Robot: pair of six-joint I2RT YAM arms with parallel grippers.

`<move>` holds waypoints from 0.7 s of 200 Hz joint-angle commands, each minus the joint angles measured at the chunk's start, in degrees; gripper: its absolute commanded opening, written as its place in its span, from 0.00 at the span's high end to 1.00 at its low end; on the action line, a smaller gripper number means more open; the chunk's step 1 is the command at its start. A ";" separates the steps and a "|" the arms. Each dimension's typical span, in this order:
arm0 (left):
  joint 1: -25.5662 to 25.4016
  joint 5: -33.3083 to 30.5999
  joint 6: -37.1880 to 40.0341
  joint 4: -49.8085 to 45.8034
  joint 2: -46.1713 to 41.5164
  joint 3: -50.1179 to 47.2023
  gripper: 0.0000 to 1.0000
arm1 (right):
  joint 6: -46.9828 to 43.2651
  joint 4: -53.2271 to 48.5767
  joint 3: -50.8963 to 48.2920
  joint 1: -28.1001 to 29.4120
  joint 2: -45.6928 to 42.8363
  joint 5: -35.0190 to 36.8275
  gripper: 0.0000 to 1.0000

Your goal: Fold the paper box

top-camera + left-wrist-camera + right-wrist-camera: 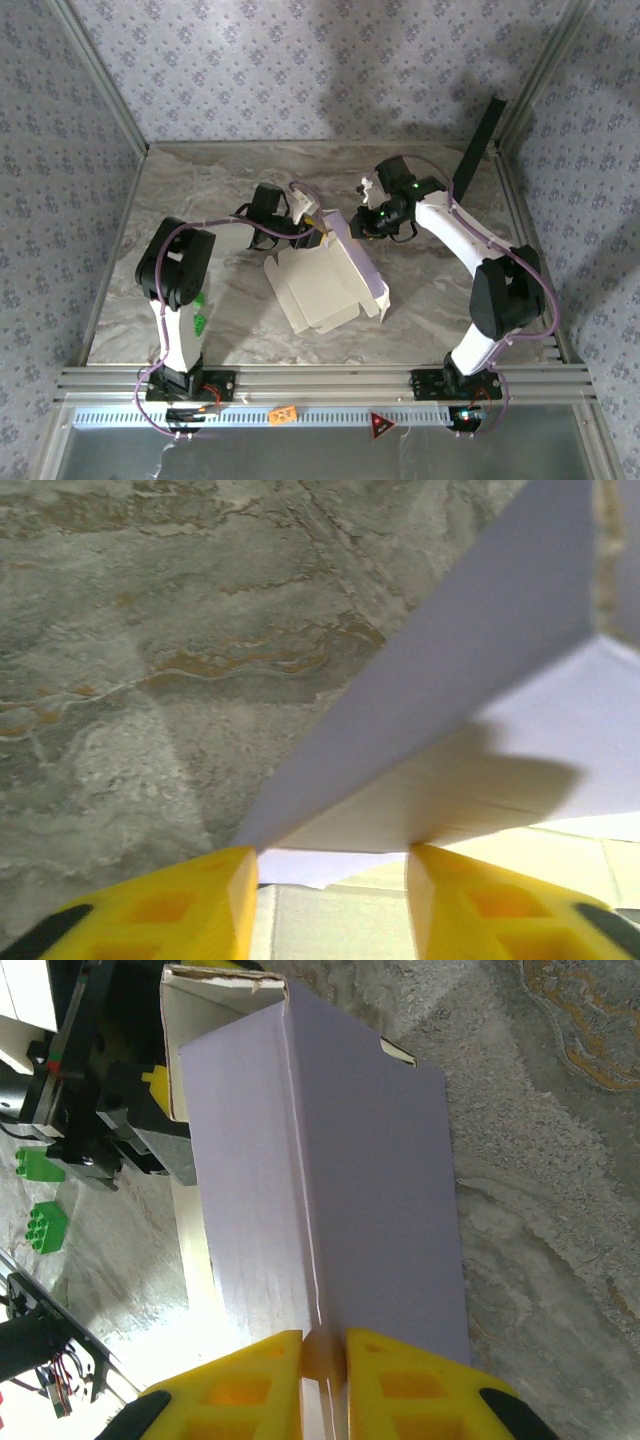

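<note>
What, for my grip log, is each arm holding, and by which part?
The right fingers pinch the paper box at a raised crease of its lavender panel. The left fingers stand apart at a flap's edge, gripping nothing.

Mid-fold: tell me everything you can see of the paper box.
The paper box is thin cardboard, lavender outside, cream inside, half folded: its base panel lies on the marbled table, with a lavender wall raised along its right side. The right end effector pinches that wall's crease; the left end effector stands open at its far corner.
</note>
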 commanded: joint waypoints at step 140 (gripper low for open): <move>-3.27 12.27 7.71 -4.39 3.57 6.13 0.71 | -1.48 -1.55 1.02 -1.02 2.57 -1.06 0.83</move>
